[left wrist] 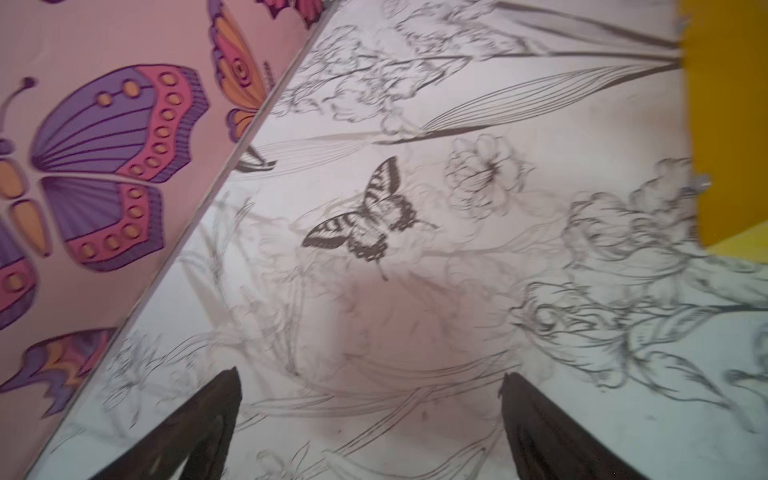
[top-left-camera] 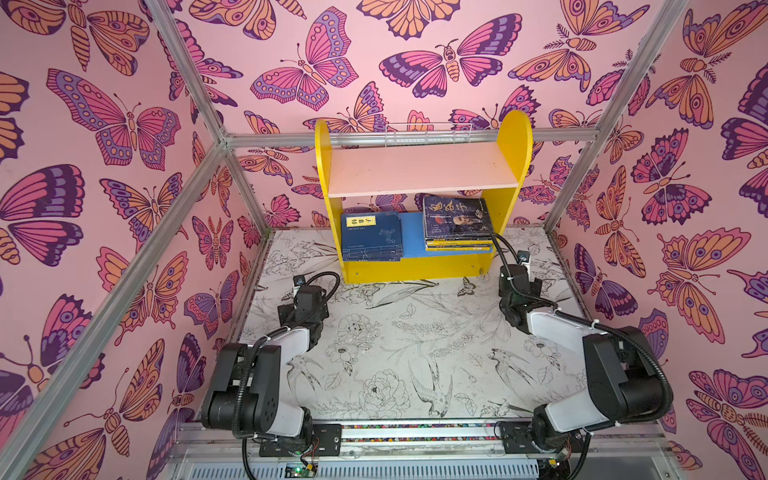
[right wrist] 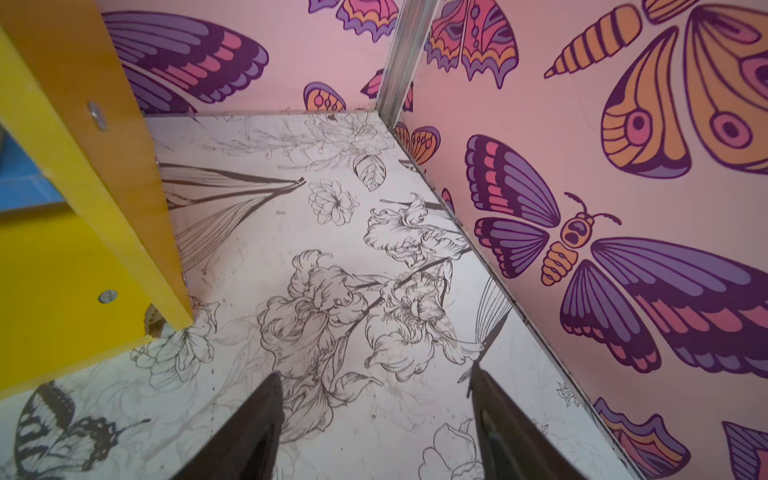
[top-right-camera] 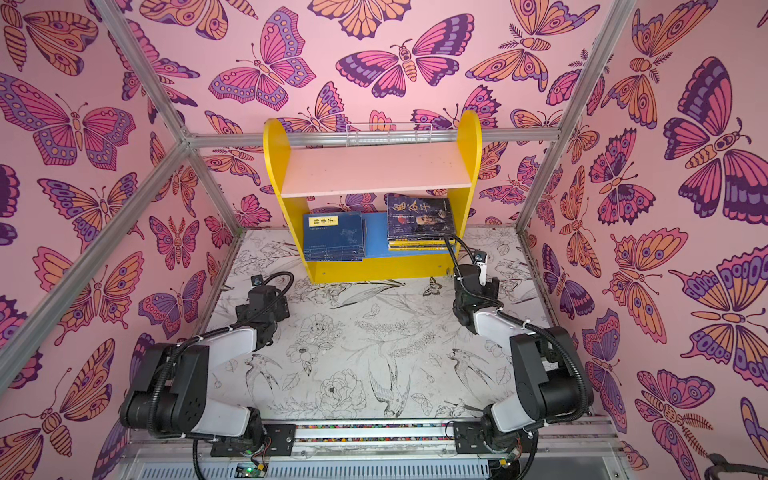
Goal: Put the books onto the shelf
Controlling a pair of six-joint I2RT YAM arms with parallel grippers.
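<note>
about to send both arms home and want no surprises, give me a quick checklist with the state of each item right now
1. Left gripper empty: ok, jaws apart over bare table.
2. Right gripper empty: ok, jaws apart, nothing between them.
3. No books left on the table: ok, none in both top views.
4. Navy stack seated: ok, flat on the blue lower board.
5. Portrait-cover stack seated: ok, flat on the same board, edges slightly uneven.
6. Right gripper clear of the shelf: ok, beside its side panel, apart.
</note>
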